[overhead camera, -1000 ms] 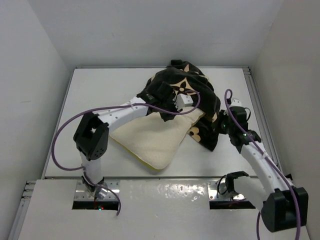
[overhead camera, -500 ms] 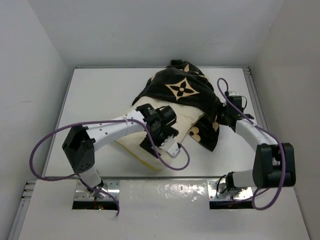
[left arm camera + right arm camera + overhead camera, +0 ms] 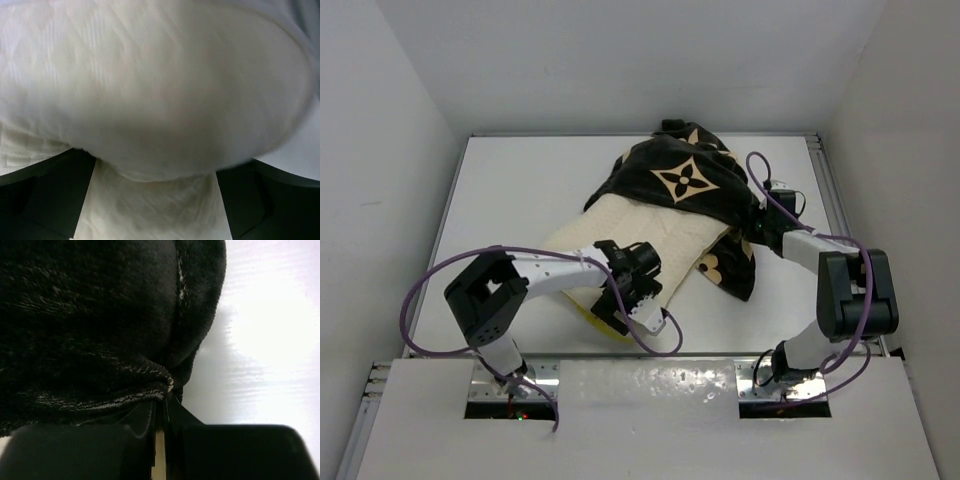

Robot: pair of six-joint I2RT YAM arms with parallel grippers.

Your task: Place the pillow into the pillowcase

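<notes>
The cream pillow (image 3: pixel 620 235) lies slantwise in the middle of the table, its far end tucked under the black pillowcase (image 3: pixel 685 185) with tan flower motifs. My left gripper (image 3: pixel 620 300) sits at the pillow's near corner. In the left wrist view the pillow (image 3: pixel 150 90) fills the picture and bulges between the dark fingers (image 3: pixel 45 195), which stand wide apart; the left gripper (image 3: pixel 155 200) is open. My right gripper (image 3: pixel 757 225) is at the pillowcase's right edge. In the right wrist view the right gripper (image 3: pixel 162 399) is shut on the hem of the pillowcase (image 3: pixel 90 315).
The white table (image 3: pixel 500 200) is boxed in by pale walls on the left, back and right. Purple cables (image 3: pixel 430 290) loop off both arms. The right arm (image 3: pixel 850 290) is folded close to the right wall. Bare table (image 3: pixel 265 340) shows beside the pillowcase.
My left gripper let go at the pillowcase opening, came back toward me to the pillow's near corner and opened wide. My right gripper stayed shut on the pillowcase's right edge; that arm folded.
</notes>
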